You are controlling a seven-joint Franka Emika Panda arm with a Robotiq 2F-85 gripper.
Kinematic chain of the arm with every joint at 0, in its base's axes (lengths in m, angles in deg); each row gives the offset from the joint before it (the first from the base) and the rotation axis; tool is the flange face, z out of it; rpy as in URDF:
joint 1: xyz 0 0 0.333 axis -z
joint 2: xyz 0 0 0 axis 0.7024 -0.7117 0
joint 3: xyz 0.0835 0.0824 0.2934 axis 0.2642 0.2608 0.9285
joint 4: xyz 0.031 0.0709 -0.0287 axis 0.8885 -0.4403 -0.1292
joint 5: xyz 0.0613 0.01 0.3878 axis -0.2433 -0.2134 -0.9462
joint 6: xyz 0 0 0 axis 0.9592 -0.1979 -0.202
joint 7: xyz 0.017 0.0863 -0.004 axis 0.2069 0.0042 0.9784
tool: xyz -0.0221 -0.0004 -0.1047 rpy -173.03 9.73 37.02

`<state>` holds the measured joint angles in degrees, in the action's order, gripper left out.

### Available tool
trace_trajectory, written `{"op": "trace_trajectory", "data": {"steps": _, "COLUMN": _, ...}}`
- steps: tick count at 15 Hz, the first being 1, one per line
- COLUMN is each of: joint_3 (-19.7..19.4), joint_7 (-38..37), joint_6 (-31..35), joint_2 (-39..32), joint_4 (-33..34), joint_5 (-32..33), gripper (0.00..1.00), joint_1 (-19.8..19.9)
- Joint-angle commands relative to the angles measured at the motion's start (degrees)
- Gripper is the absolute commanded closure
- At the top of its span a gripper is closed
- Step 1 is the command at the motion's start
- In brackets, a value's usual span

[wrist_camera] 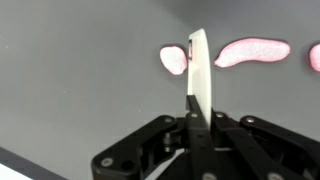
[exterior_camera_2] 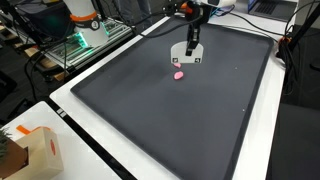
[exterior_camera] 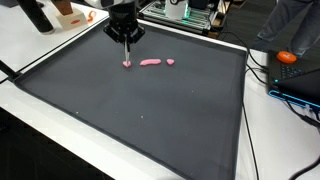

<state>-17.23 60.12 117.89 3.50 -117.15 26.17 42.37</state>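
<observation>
My gripper (wrist_camera: pixel 200 116) is shut on a wide, flat white blade (wrist_camera: pixel 200 65) that points away from the wrist camera. The blade's tip sits at a small pink blob (wrist_camera: pixel 174 60), overlapping its right edge. A longer pink piece (wrist_camera: pixel 252 52) lies to the right of it, and a third pink bit (wrist_camera: pixel 315 57) is cut off by the frame edge. In an exterior view the gripper (exterior_camera: pixel 126 36) hangs over the far part of a dark mat (exterior_camera: pixel 140 110), with the blade reaching down to the leftmost pink blob (exterior_camera: pixel 127 65). The gripper (exterior_camera_2: pixel 190 50) and two pink blobs (exterior_camera_2: pixel 179 74) also show from the opposite side.
The dark mat (exterior_camera_2: pixel 190 120) lies on a white table (exterior_camera_2: pixel 90 130). A cardboard box (exterior_camera_2: pixel 25 150) stands at a table corner. Electronics and cables (exterior_camera: pixel 185 12) crowd the far edge, and an orange object (exterior_camera: pixel 288 57) lies beside the mat.
</observation>
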Motion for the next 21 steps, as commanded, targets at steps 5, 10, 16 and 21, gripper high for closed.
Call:
{"op": "trace_trajectory", "data": {"steps": 5, "joint_3": 2.04, "joint_7": -3.77, "joint_6": -9.43, "joint_2": 7.65, "joint_4": -0.92, "joint_5": 0.24, "gripper": 0.99, "joint_1": -2.76}}
{"op": "trace_trajectory", "data": {"steps": 10, "joint_3": 4.15, "joint_7": -7.07, "joint_6": -15.73, "joint_2": 7.73, "joint_4": 1.49, "joint_5": 1.33, "gripper": 0.99, "joint_1": -5.82}}
{"op": "trace_trajectory", "data": {"steps": 16, "joint_3": 6.17, "joint_7": -13.08, "joint_6": -22.86, "joint_2": 4.20, "joint_4": 5.32, "joint_5": 3.79, "gripper": 0.99, "joint_1": -9.89}}
{"op": "trace_trajectory", "data": {"steps": 21, "joint_3": 6.61, "joint_7": -17.65, "joint_6": -26.29, "joint_2": -0.74, "joint_4": 8.24, "joint_5": 7.41, "gripper": 0.99, "joint_1": -12.90}}
